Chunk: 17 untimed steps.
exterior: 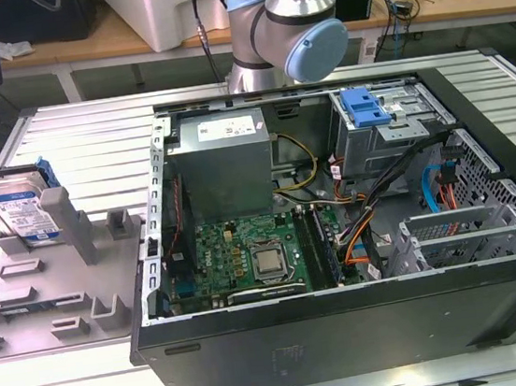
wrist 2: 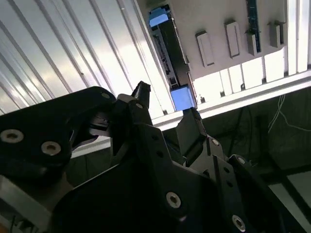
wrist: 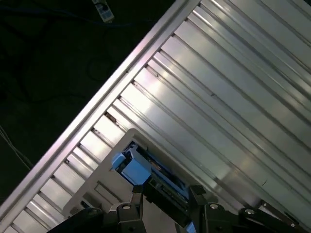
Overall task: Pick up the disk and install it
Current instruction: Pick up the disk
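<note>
The disk (exterior: 18, 211), silver with a blue-and-white label and a blue carrier rail, stands on edge in a grey holder (exterior: 62, 283) at the exterior view's left. In both wrist views I look down on its thin top edge (wrist 2: 167, 53) (wrist: 154, 178), with blue rail ends showing. My gripper (wrist 2: 166, 102) (wrist: 167, 195) hangs above it, apart from it. The black fingers (wrist 2: 141, 92) stand spread, with the disk seen through the gap and nothing between them.
An open computer case (exterior: 352, 341) lies to the right of the holder, with a metal drive bay (exterior: 401, 133) and blue latch (exterior: 365, 104) at its far corner. The slatted aluminium table (exterior: 73, 140) ends close to the holder. The arm's base (exterior: 285, 30) stands behind the case.
</note>
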Motion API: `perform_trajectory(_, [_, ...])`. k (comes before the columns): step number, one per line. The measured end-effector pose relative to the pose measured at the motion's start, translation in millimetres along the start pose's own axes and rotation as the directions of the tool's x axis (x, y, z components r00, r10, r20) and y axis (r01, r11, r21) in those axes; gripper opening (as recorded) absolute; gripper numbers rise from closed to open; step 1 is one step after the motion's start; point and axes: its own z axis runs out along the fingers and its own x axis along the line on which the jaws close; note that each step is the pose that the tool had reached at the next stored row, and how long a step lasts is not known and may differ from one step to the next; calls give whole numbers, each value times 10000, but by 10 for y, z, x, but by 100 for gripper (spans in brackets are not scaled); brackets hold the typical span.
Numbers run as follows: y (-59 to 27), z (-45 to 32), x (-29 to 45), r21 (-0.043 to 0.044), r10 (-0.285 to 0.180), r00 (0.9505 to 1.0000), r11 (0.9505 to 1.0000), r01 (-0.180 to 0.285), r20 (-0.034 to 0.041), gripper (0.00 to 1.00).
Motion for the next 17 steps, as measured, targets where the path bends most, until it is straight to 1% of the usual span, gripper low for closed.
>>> perform_trajectory(3, [1,5,1,13,-507,9987,9987,507,-17,50])
perform_trajectory(5, [3,9,2,22,-847,9964,9964,847,-29,50])
perform_trajectory(6, [4,11,3,29,-1122,9937,9937,1123,-40,50])
perform_trajectory(7, [6,11,5,35,-1245,9922,9922,1245,-49,50])
perform_trajectory(9, [6,12,5,45,-1343,9909,9909,1343,-60,50])
perform_trajectory(15, [5,12,5,46,-1348,9909,9909,1348,-61,50])
perform_trajectory(16, [6,12,5,45,-1385,9903,9904,1385,-61,50])
perform_trajectory(17, [6,12,6,46,-1496,9887,9887,1496,-64,50])
